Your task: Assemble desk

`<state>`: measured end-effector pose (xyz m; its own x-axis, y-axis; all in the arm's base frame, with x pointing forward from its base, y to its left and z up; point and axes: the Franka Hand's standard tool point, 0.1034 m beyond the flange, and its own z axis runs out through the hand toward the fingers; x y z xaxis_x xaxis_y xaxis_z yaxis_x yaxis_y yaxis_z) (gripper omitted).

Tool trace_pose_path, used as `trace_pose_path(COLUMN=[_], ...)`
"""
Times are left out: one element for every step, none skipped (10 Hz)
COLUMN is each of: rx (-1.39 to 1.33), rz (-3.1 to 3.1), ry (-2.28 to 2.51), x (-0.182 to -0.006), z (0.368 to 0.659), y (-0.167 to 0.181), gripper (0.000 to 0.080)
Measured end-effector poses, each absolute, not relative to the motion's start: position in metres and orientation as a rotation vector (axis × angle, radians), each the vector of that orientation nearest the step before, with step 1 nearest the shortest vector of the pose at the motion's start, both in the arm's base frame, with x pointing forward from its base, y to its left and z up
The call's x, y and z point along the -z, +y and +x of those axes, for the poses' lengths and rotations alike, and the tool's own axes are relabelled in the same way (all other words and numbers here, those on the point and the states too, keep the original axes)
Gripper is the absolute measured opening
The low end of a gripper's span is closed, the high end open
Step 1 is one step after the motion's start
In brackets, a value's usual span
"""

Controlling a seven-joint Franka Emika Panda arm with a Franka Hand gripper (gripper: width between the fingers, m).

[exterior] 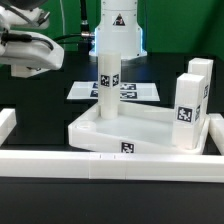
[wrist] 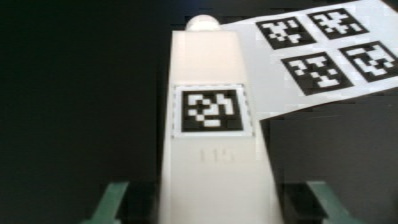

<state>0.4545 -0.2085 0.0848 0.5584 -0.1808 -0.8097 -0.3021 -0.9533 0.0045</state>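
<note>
The white rimmed tabletop (exterior: 150, 128) lies flat behind the front wall. A white leg block (exterior: 107, 86) with a square tag stands upright at its far corner on the exterior view's left. My gripper (exterior: 110, 50) is well away from it, at the exterior view's upper left. In the wrist view another leg (wrist: 214, 130) runs lengthwise between my green fingers (wrist: 118, 200). My gripper (wrist: 217, 192) is closed on the leg. Two more legs (exterior: 188, 112) (exterior: 202, 85) stand upright on the tabletop's side at the exterior view's right.
The marker board (exterior: 135, 90) lies behind the tabletop and shows in the wrist view (wrist: 329, 55). The long low white border wall (exterior: 110, 163) runs along the front and turns back at the exterior view's left (exterior: 6, 125). A white robot arm (exterior: 25, 50) hangs at upper left.
</note>
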Motion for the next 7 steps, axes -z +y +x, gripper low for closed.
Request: trace_pose_path(rx=[-1.351,-1.320,-1.240,-1.183,-1.118,-1.074,-0.961], rz=[-2.654,-2.675,-2.724,-2.748,-2.782,-2.807,-2.870], ry=[0.414,0.412,0.407,0.411,0.408,0.403,0.394], x=[-0.085,-0.085,-0.095,-0.111,-0.125,-0.135,-0.140], z=[0.455,0.459,0.469,0.478,0.489,0.497,0.510], y=[-0.209,-0.211,-0.213,-0.207,-0.202,-0.198,-0.200], gripper=[0.0289,0.0290,0.0290,0.0290,0.0290,0.0290,0.0290])
